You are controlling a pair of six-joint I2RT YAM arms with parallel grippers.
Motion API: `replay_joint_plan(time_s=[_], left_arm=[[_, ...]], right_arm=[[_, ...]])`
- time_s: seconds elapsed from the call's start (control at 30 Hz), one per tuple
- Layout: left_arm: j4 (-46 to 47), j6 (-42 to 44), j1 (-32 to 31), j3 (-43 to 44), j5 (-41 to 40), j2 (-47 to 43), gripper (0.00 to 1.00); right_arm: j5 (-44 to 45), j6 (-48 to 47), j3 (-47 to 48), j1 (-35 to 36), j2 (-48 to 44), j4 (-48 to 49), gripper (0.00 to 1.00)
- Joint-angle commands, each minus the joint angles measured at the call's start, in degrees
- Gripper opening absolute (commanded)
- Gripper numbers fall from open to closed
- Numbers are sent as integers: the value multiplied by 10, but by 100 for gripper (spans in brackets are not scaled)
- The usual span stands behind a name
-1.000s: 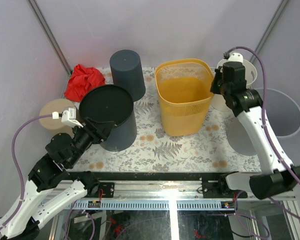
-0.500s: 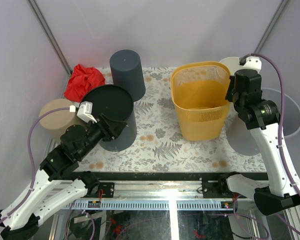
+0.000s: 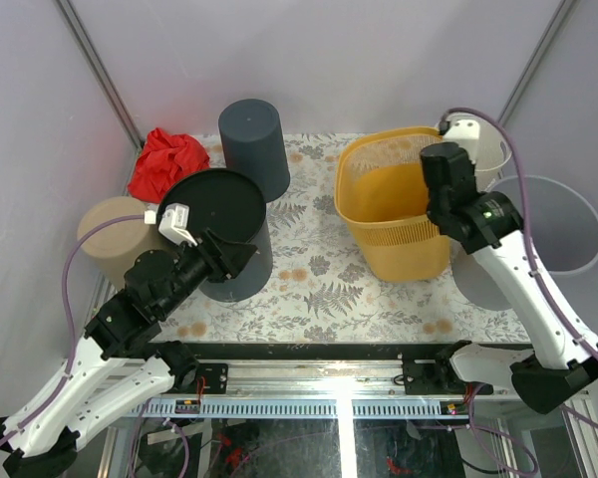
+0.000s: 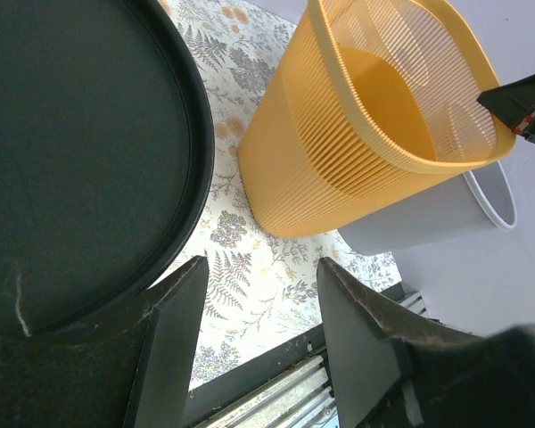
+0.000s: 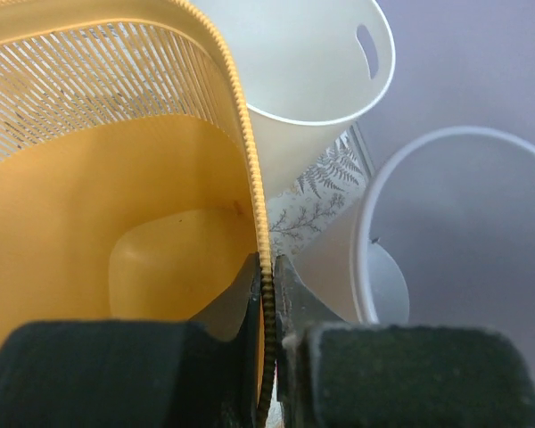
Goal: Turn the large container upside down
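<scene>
The large container is a yellow slatted basket (image 3: 399, 214) on the right half of the table, tilted with its opening leaning toward the back left. My right gripper (image 3: 437, 199) is shut on the basket's right rim; in the right wrist view the fingers (image 5: 267, 267) pinch the ribbed rim, one inside the basket (image 5: 116, 205) and one outside. My left gripper (image 3: 241, 254) is open and empty beside a dark upright bin (image 3: 214, 209). In the left wrist view its fingers (image 4: 259, 267) frame bare table, with the basket (image 4: 339, 152) farther off.
A dark grey cylinder (image 3: 254, 139) and a red cloth (image 3: 167, 162) stand at the back left, and a tan cylinder (image 3: 115, 237) at the left edge. A white bin (image 3: 483, 149) and a pale translucent bin (image 3: 568, 224) crowd the basket's right side.
My right gripper carried the basket to the right, then tipped it so the rim leans left. My left arm moved a little sideways beside the dark bin.
</scene>
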Motion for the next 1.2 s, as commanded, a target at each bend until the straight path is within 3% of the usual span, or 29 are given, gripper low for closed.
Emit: replay_joint_plan(time_s=[0.0,0.23,0.47,0.7,0.83,1.03,1.17], left_arm=[[25,14,-2,-4,1,-7,52],[18,17,-2,-2,-7,-13,52],[2,20,-2,8,-16,-25,52],[-30,28,-2,20,-45,-48,52],[-46,32,-2,27,-61,-62,52],[-52,31,-2,27,-67,-69,52],[-53,28,-3,26,-64,-68,52]], right_arm=[[116,4,16,77,39,33,0],[262,0,60,196,142,7,0],[344,0,105,292,233,-9,0],[367,30,158,341,336,-50,0],[372,110,198,354,386,-139,0],[372,166,200,368,414,-179,0],[361,157,187,368,413,-154,0]])
